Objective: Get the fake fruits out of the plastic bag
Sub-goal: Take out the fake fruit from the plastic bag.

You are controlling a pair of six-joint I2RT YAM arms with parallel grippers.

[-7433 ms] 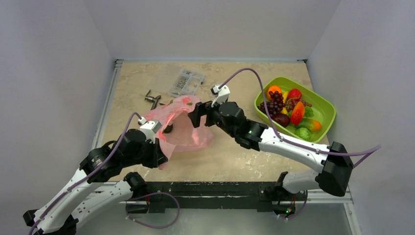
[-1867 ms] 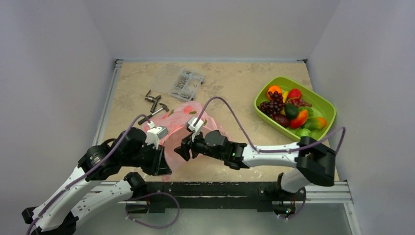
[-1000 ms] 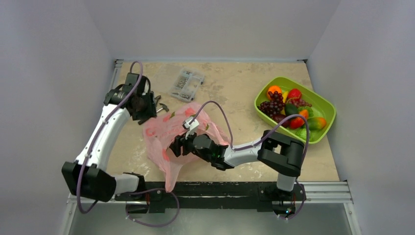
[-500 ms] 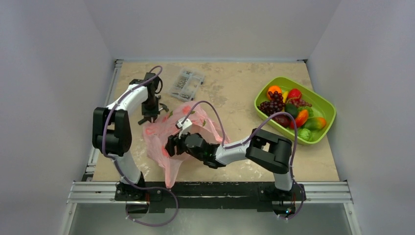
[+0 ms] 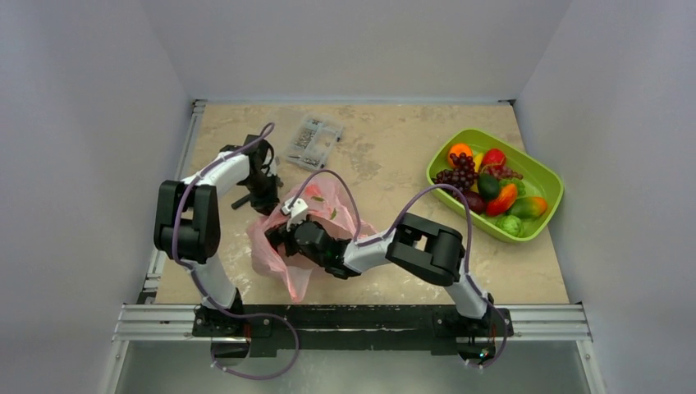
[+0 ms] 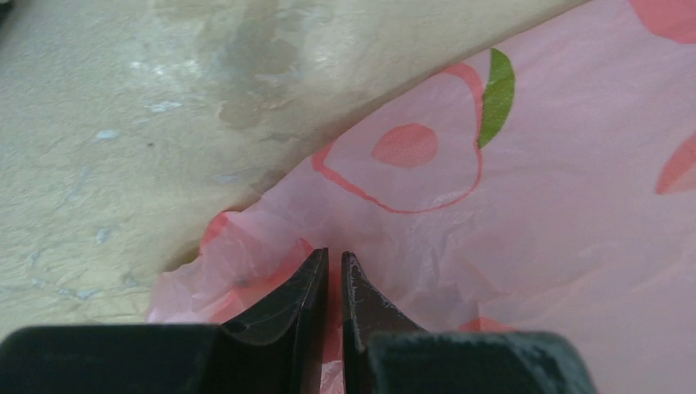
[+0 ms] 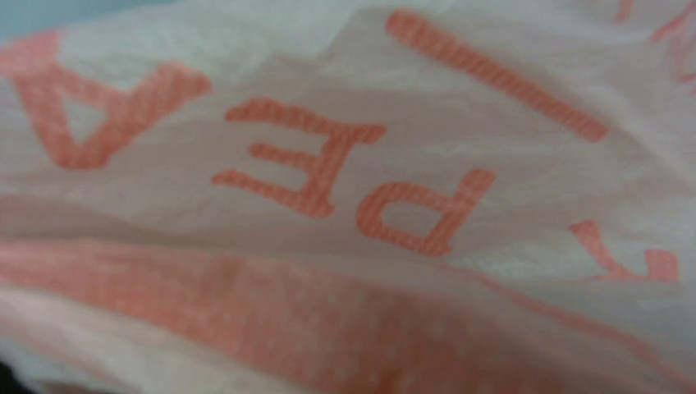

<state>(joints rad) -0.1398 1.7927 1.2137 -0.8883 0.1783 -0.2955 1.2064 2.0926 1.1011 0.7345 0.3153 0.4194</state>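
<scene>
Looking down, the top camera showed the plastic bag [image 5: 316, 201] crumpled on the bench [image 5: 394, 148] just ahead of the arm bases, with both arms meeting at it. The left fingers [image 5: 269, 195] sat at its far left edge. The right arm was folded back hard, which put the right fingers [image 5: 281, 236] at the near left part of the film. That pairing read as one arm anchoring an edge so the other could work at the mouth. Every one of the fake fruits [image 5: 484, 182] in sight was heaped in the green tray [image 5: 538, 172], well apart at the right. Whether any fruit was inside the bag could not be told. A clear box of screws [image 5: 313, 138] lay beyond the bag.

The left wrist camera showed the left fingers [image 6: 287, 320] drawn almost together, with only a sliver between them. Pink film was bunched at their tips, so they appeared clenched on a fold near the edge of the plastic bag [image 6: 533, 205], with bare bench [image 6: 107, 123] just beyond.

The right wrist camera was filled by the plastic bag [image 7: 345, 271] and its red lettering, very close to the lens. Its own fingers were out of sight, so whether they were released or clenched could not be told.
</scene>
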